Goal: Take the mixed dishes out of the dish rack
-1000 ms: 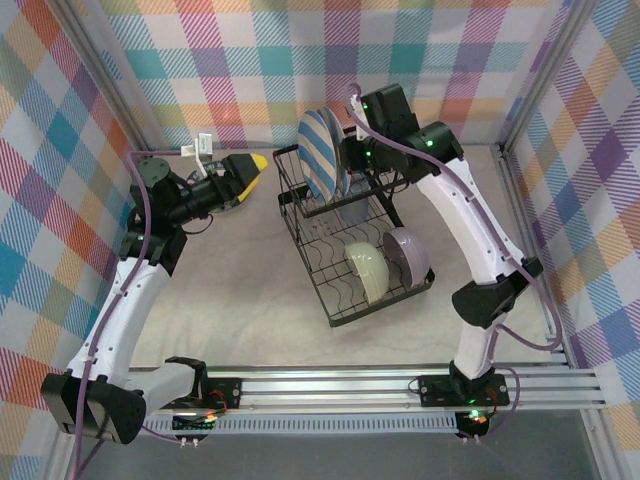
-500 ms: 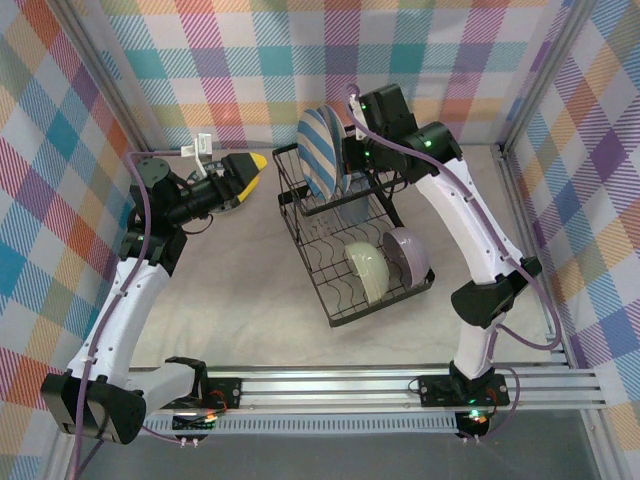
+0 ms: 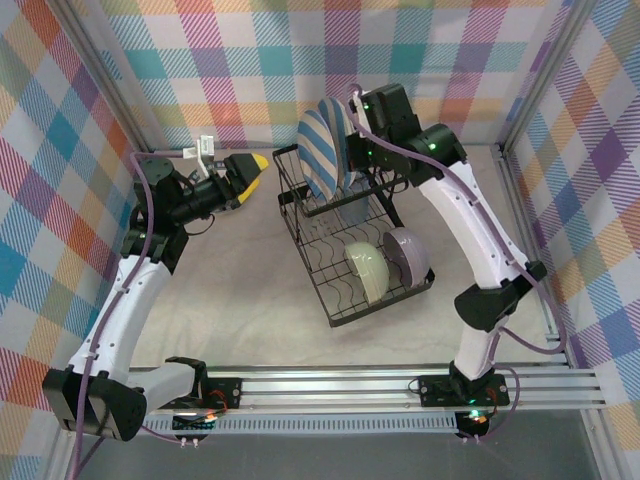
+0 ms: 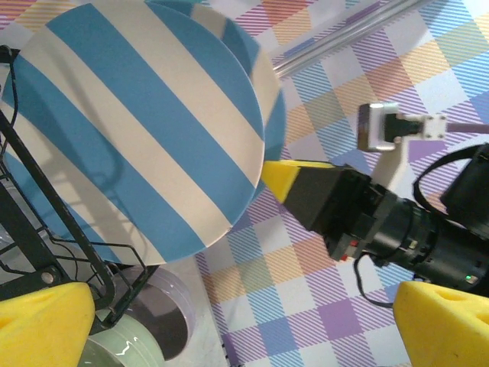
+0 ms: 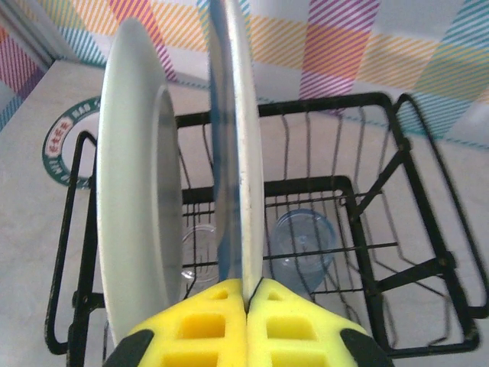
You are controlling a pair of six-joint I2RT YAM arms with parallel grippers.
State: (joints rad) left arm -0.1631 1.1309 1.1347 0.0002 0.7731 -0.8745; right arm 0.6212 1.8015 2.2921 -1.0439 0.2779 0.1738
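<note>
Plate, round, blue-and-white striped [image 3: 340, 118], top view: upright at upper centre in black wire dish rack [image 3: 330, 300], my right gripper [image 3: 350, 152] nearer. Right wrist view: jaws clenched on its lower rim [image 5: 238, 153], plate edge-on, rising vertically. Left wrist view: my left gripper [image 4: 244, 321] spread, empty.

open: table [image 3: 240, 290] left of dish rack [image 3: 318, 262] | blocked: rack far end, upright striped plates [image 3: 322, 150]; near end, green bowl [image 3: 367, 270], lavender bowl [image 3: 408, 252]

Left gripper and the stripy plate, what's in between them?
In the top view, the dish rack's black wire end wall and a sliver of bare table lie between the open left gripper and the nearest blue-and-white striped plate.
</note>
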